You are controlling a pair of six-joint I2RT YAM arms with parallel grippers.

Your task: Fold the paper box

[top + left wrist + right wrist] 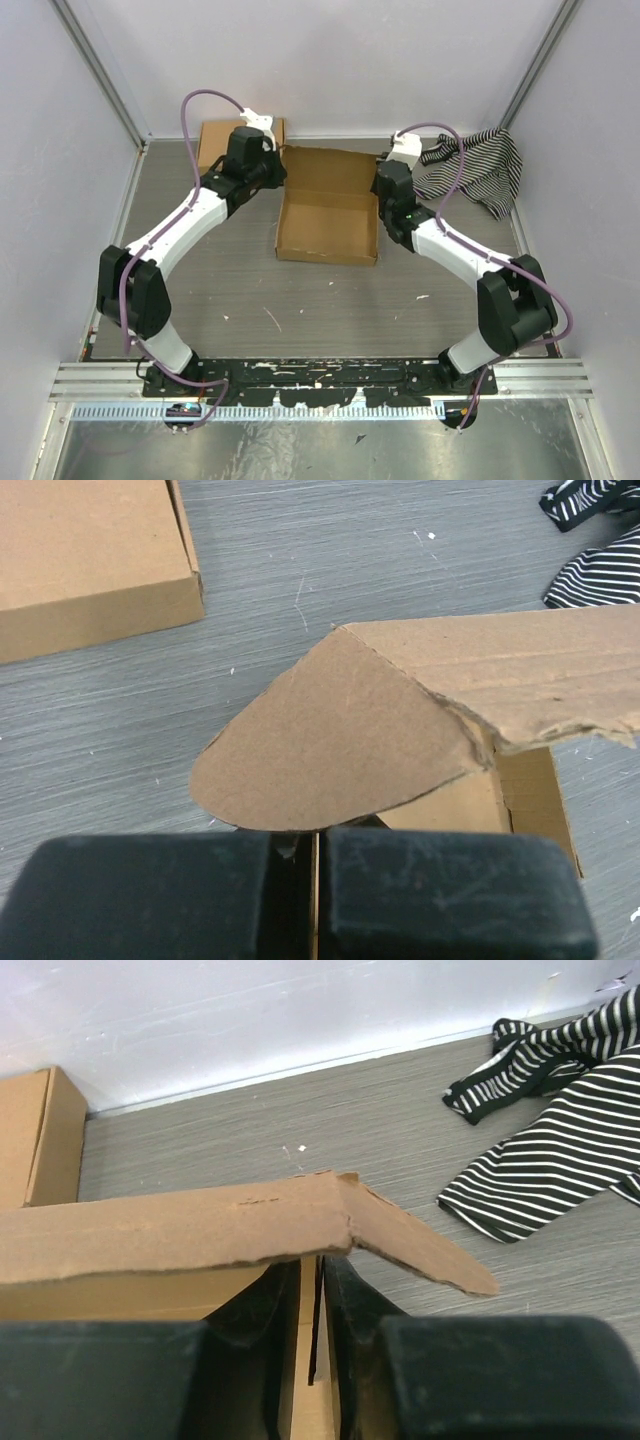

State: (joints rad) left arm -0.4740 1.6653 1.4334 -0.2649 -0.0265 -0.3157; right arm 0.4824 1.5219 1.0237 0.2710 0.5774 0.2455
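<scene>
The paper box (328, 222) lies open in the middle of the table, a brown cardboard tray with its lid panel (325, 170) raised at the back. My left gripper (270, 172) is at the box's back left corner. In the left wrist view it (315, 838) is shut on a thin upright cardboard edge under the lid's rounded flap (330, 745). My right gripper (385, 188) is at the right side wall. In the right wrist view it (318, 1285) is slightly open around the upright wall under the lid panel (170, 1230) and its side flap (420, 1245).
A smaller brown cardboard box (228, 140) sits at the back left, just behind the left gripper; it also shows in the left wrist view (90, 550). A black-and-white striped cloth (480, 168) lies at the back right, near the right arm. Walls enclose the table on three sides.
</scene>
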